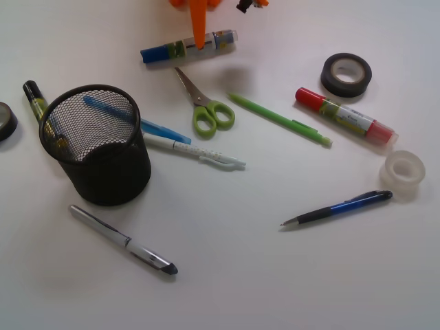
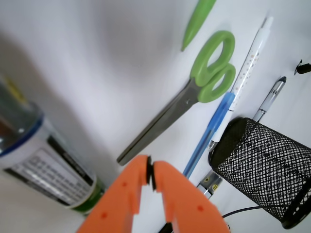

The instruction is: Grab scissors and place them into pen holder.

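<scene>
Surface: white table (image 1: 227,275), strewn with pens, markers, tape rolls.
Scissors (image 1: 204,103): lying flat at 12 o'clock of centre, blades closed, tips pointing to 11, green loops toward 5.
Pen holder (image 1: 96,144): upright at 9 o'clock, well apart from scissors.
Gripper (image 2: 150,175): orange fingers pressed together, clamped on nothing, hovering just short of blade tip.
Handling: likely light, stiff, slick metal; best pinched across pivot or handle neck.
Front view only: whole layout, holder's open mouth.
Wrist view only: fingertips meeting, blade edge close up.

Orange plastic claw (image 2: 150,177), screw holes, black cable
</scene>
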